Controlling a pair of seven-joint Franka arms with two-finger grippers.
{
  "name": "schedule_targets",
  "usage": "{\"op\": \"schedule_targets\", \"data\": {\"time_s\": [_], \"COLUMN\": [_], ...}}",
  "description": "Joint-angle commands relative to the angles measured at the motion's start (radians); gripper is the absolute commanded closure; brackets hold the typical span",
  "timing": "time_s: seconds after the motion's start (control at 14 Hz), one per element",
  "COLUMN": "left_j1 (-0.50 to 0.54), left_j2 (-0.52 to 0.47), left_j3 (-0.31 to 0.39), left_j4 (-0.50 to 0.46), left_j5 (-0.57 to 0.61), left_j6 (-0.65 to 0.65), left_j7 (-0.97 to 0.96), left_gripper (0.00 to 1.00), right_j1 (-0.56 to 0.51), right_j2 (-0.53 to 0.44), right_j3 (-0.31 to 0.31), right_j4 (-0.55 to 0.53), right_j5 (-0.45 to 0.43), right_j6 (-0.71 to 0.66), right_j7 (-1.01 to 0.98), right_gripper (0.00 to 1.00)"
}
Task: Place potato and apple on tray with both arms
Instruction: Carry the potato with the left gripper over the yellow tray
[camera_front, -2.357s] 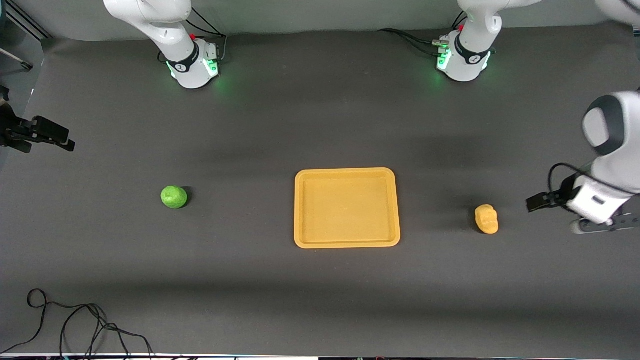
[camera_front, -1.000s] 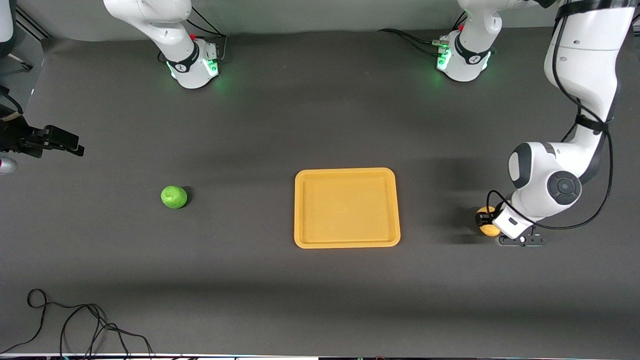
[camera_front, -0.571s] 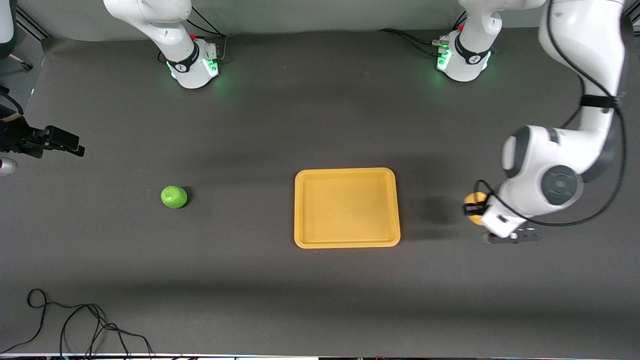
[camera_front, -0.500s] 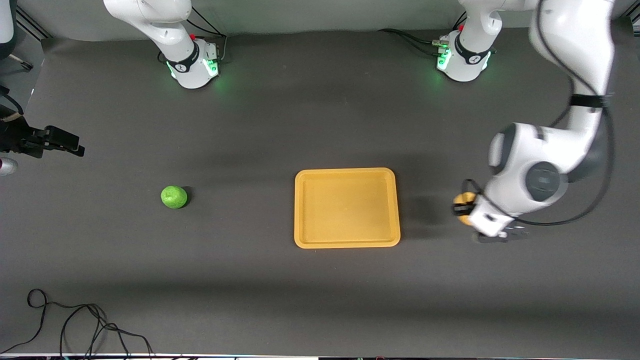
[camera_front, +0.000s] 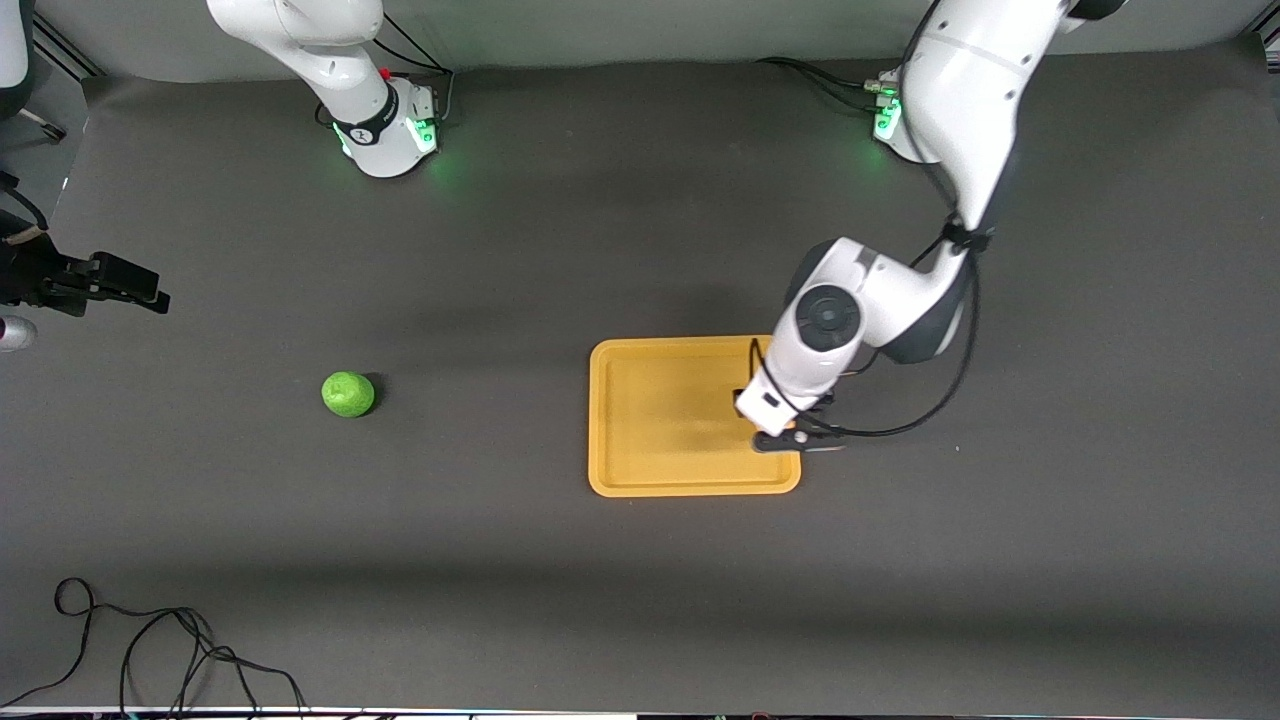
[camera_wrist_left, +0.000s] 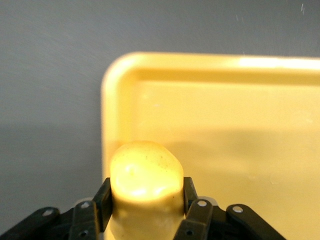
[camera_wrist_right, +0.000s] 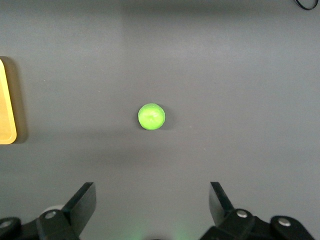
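My left gripper (camera_front: 745, 397) is shut on the yellow potato (camera_wrist_left: 145, 175) and holds it just above the yellow-orange tray (camera_front: 660, 470), near the tray edge at the left arm's end. The left wrist view shows the tray's floor and a rounded corner (camera_wrist_left: 225, 125). In the front view the wrist hides the potato. The green apple (camera_front: 348, 394) lies on the table toward the right arm's end and also shows in the right wrist view (camera_wrist_right: 151, 116). My right gripper (camera_front: 140, 290) is open and empty (camera_wrist_right: 152, 192), high over the table's right-arm end, apart from the apple.
A loose black cable (camera_front: 150, 650) lies at the table corner nearest the front camera at the right arm's end. The dark mat (camera_front: 500, 560) lies bare between apple and tray. A corner of the tray (camera_wrist_right: 6, 120) shows in the right wrist view.
My left gripper closed on the potato, lifted it and carried it from the left arm's end of the table to over the tray. The right arm has hardly moved.
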Motion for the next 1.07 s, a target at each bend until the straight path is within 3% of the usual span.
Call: {"op": "schedule_targets", "data": {"time_s": [0.0, 0.14, 0.21, 0.29, 0.43, 0.79, 1.0], "left_j1": [-0.031, -0.028, -0.029, -0.031, -0.031, -0.035, -0.015], "left_j2": [0.054, 0.053, 0.053, 0.056, 0.057, 0.01, -0.082], "left_j3": [0.019, 0.019, 0.019, 0.019, 0.019, 0.019, 0.031], "left_j4": [0.047, 0.044, 0.047, 0.049, 0.047, 0.066, 0.118], "left_j5": [0.004, 0.004, 0.004, 0.004, 0.007, 0.006, 0.01], "left_j6": [-0.011, -0.028, -0.037, -0.037, -0.039, -0.071, -0.266], "left_j7": [-0.018, -0.019, -0.021, -0.021, -0.021, -0.097, -0.091], "left_gripper": [0.72, 0.68, 0.6, 0.46, 0.02, 0.0, 0.0], "right_j1": [0.004, 0.002, 0.002, 0.002, 0.002, 0.009, 0.041], "right_j2": [-0.003, -0.001, 0.007, 0.008, 0.007, -0.006, -0.035], "right_j3": [-0.002, -0.004, -0.005, -0.007, -0.007, -0.002, -0.001], "right_j4": [-0.002, -0.003, -0.002, -0.002, -0.002, -0.015, -0.037], "right_j5": [0.006, 0.006, 0.006, 0.006, 0.006, 0.006, 0.009], "right_j6": [0.002, 0.004, 0.005, 0.005, 0.005, 0.007, 0.017], "right_j7": [0.011, 0.011, 0.011, 0.011, 0.011, 0.011, 0.018], "right_gripper": [0.0, 0.0, 0.0, 0.0, 0.0, 0.0, 0.0]}}
